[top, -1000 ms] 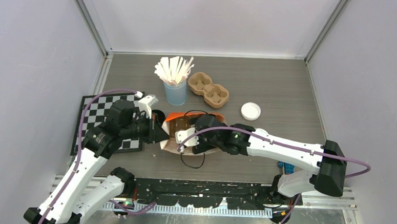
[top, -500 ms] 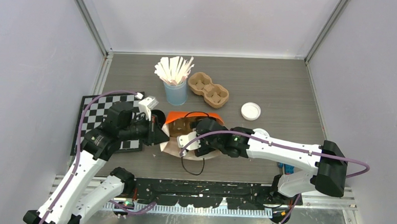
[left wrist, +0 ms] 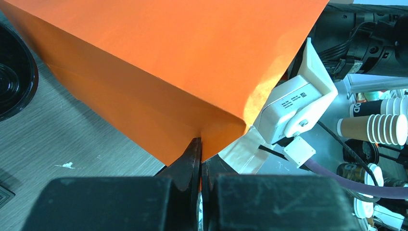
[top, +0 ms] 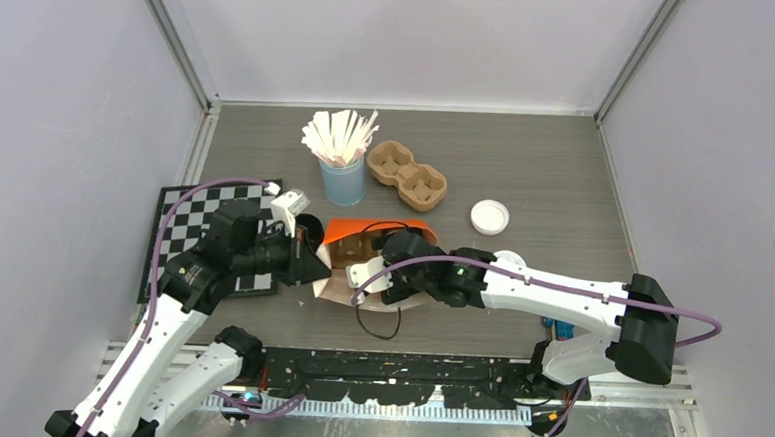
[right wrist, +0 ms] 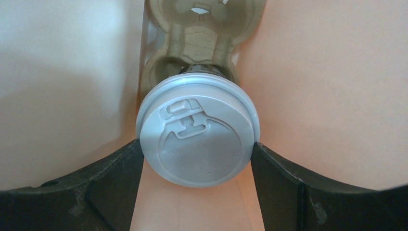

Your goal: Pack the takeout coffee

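Observation:
The orange bag [top: 378,228] stands upright mid-table, mouth up. My left gripper [top: 311,262] is shut on the bag's edge; the left wrist view shows the orange paper [left wrist: 168,57] pinched between the closed tips [left wrist: 200,144]. My right gripper [top: 388,276] reaches into the bag. In the right wrist view a takeout coffee cup with a white lid [right wrist: 198,139] stands in a cardboard carrier [right wrist: 202,33] inside the bag. Both fingers [right wrist: 120,168] touch the lid's sides. The cup's dark body is almost hidden under the lid.
A second cardboard carrier [top: 407,174] and a light-blue cup of white sticks [top: 342,176] stand behind the bag. A loose white lid [top: 489,217] lies to the right. A checkerboard mat [top: 178,228] sits left. A dark round object [top: 309,224] shows beside my left gripper.
The right gripper has barely moved. The left gripper has kept its pinch in place.

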You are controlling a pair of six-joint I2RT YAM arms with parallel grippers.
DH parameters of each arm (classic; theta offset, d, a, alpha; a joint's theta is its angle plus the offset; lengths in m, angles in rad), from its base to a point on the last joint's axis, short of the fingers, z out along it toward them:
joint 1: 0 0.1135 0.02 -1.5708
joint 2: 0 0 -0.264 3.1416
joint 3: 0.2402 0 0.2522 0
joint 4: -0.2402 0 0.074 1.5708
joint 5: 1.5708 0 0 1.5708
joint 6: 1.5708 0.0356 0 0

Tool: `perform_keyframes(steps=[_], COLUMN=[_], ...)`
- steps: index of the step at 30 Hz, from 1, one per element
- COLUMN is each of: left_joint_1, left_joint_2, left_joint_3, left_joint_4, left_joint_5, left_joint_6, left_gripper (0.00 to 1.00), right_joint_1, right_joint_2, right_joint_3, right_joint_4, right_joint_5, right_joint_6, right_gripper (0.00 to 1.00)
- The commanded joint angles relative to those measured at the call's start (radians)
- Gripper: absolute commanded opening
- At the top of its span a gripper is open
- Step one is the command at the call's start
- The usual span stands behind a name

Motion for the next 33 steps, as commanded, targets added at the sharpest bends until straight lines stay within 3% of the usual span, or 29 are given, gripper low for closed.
perform_keyframes(steps=[1,23,33], left_joint_1=[0.0,0.0,0.0], left_joint_2=[-0.017,-0.018,-0.031], left_joint_3=[0.006,-0.007,-0.01], left_joint_4=[-0.006,0.016,0.005], left_joint_5=[0.028,0.053,0.059], left_joint_6=[0.016,0.005,0.004], left_gripper=[0.0,0.0,0.0], right_joint_1=[0.001,0.001,-0.005], right_joint_2=[-0.006,0.038,0.036], right_joint_3=[0.027,0.051,0.004], right_joint_4=[-0.037,-0.09,-0.013], right_joint_5=[0.025,0.034,0.031], right_joint_6=[-0.041,-0.057,-0.045], right_gripper=[0.7,0.7,0.7])
